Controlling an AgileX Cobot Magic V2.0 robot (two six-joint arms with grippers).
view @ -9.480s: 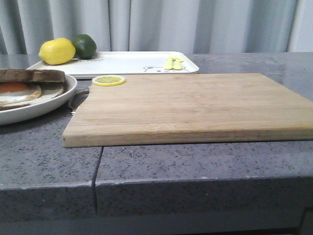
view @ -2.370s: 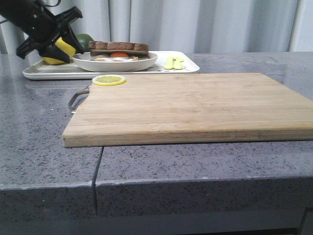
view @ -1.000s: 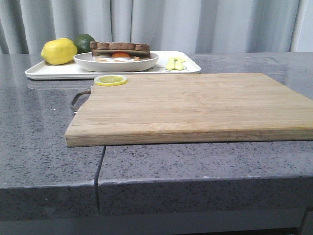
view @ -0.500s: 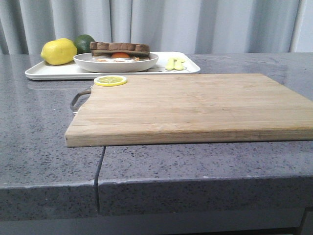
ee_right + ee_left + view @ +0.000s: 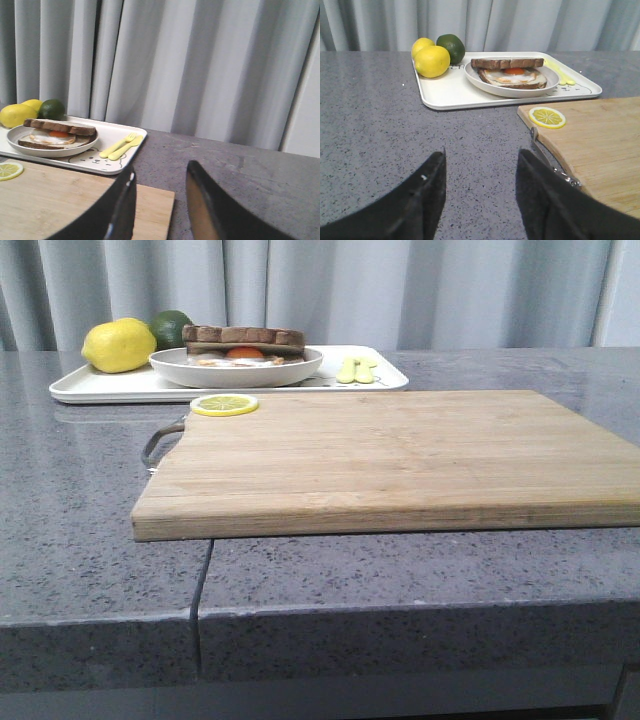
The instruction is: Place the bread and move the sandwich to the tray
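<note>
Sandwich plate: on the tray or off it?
On. The plate with the sandwich sits inside the tray rim, beside the lemons, clear of the cutting board.

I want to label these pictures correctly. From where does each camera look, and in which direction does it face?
Front view: low at the table's near edge, facing forward over the cutting board to the tray; no robot part shows.
Left wrist view: on the left arm, facing the tray; the open left gripper shows.
Right wrist view: on the right arm, facing the curtain; the open right gripper shows.
All share the sandwich on its plate.
</note>
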